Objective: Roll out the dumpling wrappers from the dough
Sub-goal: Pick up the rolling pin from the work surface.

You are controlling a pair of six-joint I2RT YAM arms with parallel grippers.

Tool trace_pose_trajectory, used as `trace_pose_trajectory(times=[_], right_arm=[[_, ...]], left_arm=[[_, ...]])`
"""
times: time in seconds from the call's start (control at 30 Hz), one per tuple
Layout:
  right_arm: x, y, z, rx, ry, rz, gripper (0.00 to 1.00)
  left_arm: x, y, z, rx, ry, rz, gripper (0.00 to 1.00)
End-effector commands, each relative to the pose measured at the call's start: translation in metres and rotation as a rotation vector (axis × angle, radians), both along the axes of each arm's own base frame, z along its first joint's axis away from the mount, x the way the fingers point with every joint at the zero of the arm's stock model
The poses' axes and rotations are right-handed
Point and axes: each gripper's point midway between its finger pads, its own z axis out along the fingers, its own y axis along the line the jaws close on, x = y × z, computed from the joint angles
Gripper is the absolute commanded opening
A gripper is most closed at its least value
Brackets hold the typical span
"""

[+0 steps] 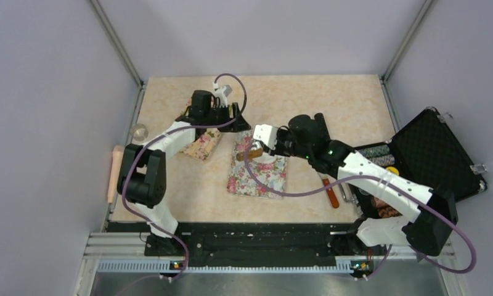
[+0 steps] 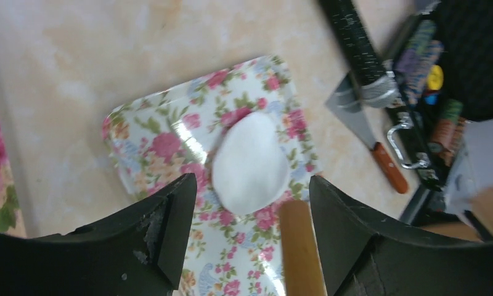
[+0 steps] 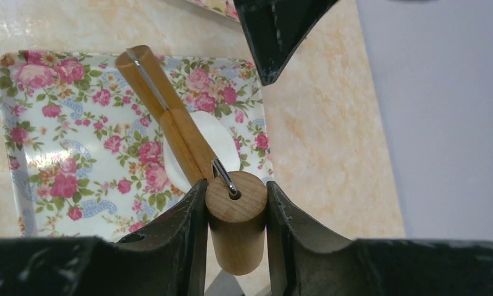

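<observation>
The table (image 1: 330,105) carries the floral tray (image 3: 59,154). The left gripper (image 2: 251,185) hovers above it, jaws wide and empty. The right gripper (image 3: 236,188) clamps the wooden rolling pin (image 3: 170,111), angled over the white dumpling wrapper (image 2: 250,163) lying flat on the tray.

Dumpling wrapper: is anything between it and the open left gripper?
Yes. The wooden roller, clamped in the right gripper, crosses over the dumpling wrapper on the floral tray, partly blocking the left gripper.

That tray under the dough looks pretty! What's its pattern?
The tray has pink roses and green leaves on white; clearest in right wrist view.
</observation>
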Motion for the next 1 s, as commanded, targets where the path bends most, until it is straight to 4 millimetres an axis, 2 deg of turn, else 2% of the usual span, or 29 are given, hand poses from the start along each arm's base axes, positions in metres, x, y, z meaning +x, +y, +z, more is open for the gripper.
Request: trace_pose_trajectory(times=[0.0, 0.07, 0.17, 0.27, 0.37, 0.57, 0.73, 0.83, 0.97], right_arm=[[0.009, 0.006, 0.003, 0.128, 0.215, -0.060, 0.00], [0.019, 0.005, 0.010, 0.176, 0.275, -0.095, 0.00], [0.032, 0.000, 0.011, 0.235, 0.383, -0.164, 0.00], [0.041, -0.009, 0.008, 0.262, 0.475, -0.190, 0.00], [0.041, -0.011, 0.013, 0.301, 0.549, -0.176, 0.00], [0.044, -0.015, 0.029, 0.358, 0.610, -0.186, 0.00], [0.040, -0.016, 0.043, 0.395, 0.679, -0.156, 0.00], [0.035, -0.017, 0.046, 0.394, 0.684, -0.153, 0.00], [0.029, -0.019, 0.051, 0.395, 0.686, -0.147, 0.00]], left_arm=[[-0.021, -0.018, 0.073, -0.239, -0.174, -0.209, 0.72], [-0.031, -0.023, 0.082, -0.292, -0.178, -0.267, 0.72], [-0.044, -0.030, 0.091, -0.365, -0.183, -0.355, 0.73], [-0.049, -0.033, 0.091, -0.385, -0.173, -0.383, 0.73], [-0.053, -0.036, 0.085, -0.380, -0.166, -0.405, 0.73], [-0.074, -0.051, 0.083, -0.380, -0.171, -0.528, 0.72], [-0.067, -0.053, 0.064, -0.284, -0.178, -0.482, 0.73], [-0.067, -0.052, 0.069, -0.282, -0.199, -0.481, 0.73], [-0.068, -0.042, 0.089, -0.299, -0.255, -0.493, 0.74]])
